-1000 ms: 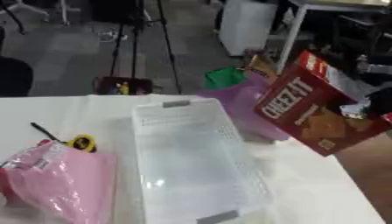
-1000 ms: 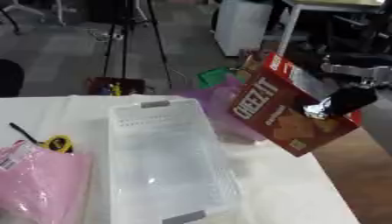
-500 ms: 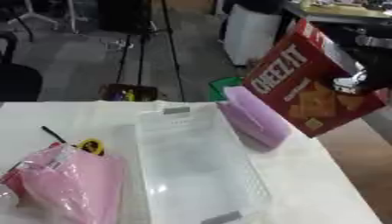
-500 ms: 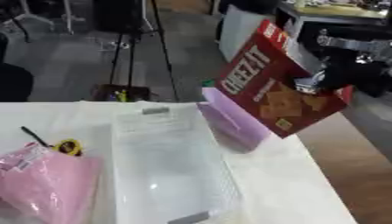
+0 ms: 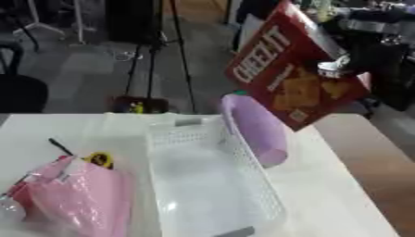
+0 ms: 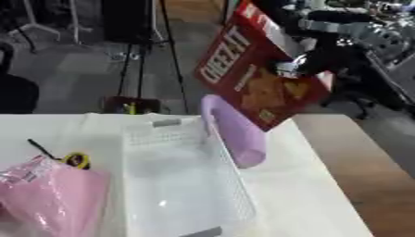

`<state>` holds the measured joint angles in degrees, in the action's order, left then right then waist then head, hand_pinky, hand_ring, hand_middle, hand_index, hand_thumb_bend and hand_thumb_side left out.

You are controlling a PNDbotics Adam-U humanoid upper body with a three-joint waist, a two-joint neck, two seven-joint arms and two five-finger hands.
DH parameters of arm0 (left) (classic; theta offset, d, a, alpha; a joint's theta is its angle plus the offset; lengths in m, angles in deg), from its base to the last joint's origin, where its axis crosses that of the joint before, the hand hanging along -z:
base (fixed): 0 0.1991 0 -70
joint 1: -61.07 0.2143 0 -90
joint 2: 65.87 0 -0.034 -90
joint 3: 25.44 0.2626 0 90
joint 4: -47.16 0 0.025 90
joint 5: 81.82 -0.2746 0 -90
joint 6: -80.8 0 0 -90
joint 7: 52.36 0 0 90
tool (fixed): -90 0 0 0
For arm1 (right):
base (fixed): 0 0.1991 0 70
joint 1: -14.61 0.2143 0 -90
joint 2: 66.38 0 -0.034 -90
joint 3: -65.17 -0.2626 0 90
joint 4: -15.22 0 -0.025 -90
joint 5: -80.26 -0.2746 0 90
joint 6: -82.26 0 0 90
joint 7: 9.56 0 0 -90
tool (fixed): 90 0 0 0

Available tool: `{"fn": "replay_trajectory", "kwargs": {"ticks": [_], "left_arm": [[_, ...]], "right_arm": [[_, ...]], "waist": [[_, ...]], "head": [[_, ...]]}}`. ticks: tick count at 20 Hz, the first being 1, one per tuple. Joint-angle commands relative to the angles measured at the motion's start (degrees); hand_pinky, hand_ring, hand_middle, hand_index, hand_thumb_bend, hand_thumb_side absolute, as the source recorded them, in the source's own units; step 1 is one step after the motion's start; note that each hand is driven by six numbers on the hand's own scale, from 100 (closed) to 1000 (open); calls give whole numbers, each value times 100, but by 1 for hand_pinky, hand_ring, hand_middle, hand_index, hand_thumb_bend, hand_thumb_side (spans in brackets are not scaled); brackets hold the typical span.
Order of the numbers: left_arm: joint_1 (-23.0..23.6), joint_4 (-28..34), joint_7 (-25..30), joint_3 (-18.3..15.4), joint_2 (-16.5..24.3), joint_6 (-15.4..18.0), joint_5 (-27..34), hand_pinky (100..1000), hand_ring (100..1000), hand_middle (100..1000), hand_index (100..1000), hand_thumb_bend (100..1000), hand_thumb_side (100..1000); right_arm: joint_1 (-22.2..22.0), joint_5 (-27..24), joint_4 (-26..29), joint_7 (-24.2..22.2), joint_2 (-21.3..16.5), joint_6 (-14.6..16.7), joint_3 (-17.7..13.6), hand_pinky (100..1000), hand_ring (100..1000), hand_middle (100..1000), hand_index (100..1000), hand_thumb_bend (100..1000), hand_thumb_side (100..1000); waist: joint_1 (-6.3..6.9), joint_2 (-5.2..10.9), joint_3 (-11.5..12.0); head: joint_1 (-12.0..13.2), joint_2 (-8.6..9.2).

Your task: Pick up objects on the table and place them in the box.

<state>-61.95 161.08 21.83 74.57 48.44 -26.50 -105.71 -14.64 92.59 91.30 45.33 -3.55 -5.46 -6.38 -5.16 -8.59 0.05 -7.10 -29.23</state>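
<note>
One right hand (image 6: 312, 60) had its fingers (image 6: 288, 67) curled round the cracker box (image 6: 255, 74), lifted to drop into the white basket (image 6: 174, 185) below.

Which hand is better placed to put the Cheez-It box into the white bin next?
The right hand. It already holds the Cheez-It box in the air, just above and right of the white bin. The left hand shows in neither view.

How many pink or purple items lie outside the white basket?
2: a pink crinkly plastic bag at the table's left, and a purple cylinder leaning beside the white mesh basket's right wall.
</note>
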Motion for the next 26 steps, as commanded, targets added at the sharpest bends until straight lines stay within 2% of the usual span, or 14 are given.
{"fn": "replay_trajectory", "kwargs": {"ticks": [1, 9, 14, 21, 22, 25, 26], "left_arm": [[-120, 67, 8, -64, 46, 7, -41, 813, 873, 887, 954, 100, 983], [-196, 67, -103, -73, -9, -14, -9, 815, 877, 892, 958, 100, 984], [-242, 67, -238, -55, -41, -34, 63, 816, 879, 895, 960, 100, 984], [-255, 67, -359, -27, -49, -45, 138, 817, 879, 895, 959, 100, 986], [-267, 67, -368, -21, -48, -45, 145, 817, 879, 895, 959, 100, 986], [-311, 67, -386, -4, -50, -42, 165, 817, 879, 895, 959, 100, 986], [-321, 67, -387, 3, -50, -42, 171, 817, 879, 895, 959, 100, 986]], "right_arm": [[261, 44, -175, -116, 191, 3, -22, 872, 723, 252, 382, 291, 515], [411, -94, -372, -354, 909, -169, -128, 887, 711, 245, 376, 354, 468], [388, -167, -420, -490, 1188, -345, -196, 894, 705, 243, 374, 382, 438], [292, -134, -588, -761, 1375, -463, -161, 902, 714, 264, 390, 399, 413], [293, -147, -628, -814, 1392, -465, -166, 912, 739, 301, 422, 423, 479], [332, -234, -762, -975, 1435, -438, -234, 915, 748, 314, 434, 431, 515], [354, -247, -803, -1009, 1451, -425, -250, 921, 781, 369, 485, 507, 619]], "waist": [[23, 115, 9], [43, 67, 67], [37, 22, 115], [14, -63, 193], [6, -80, 214], [-15, -126, 279], [-22, -141, 301]], "head": [[-19, -66], [11, -170], [38, -206], [80, -212], [80, -220], [75, -240], [74, -243]]}}
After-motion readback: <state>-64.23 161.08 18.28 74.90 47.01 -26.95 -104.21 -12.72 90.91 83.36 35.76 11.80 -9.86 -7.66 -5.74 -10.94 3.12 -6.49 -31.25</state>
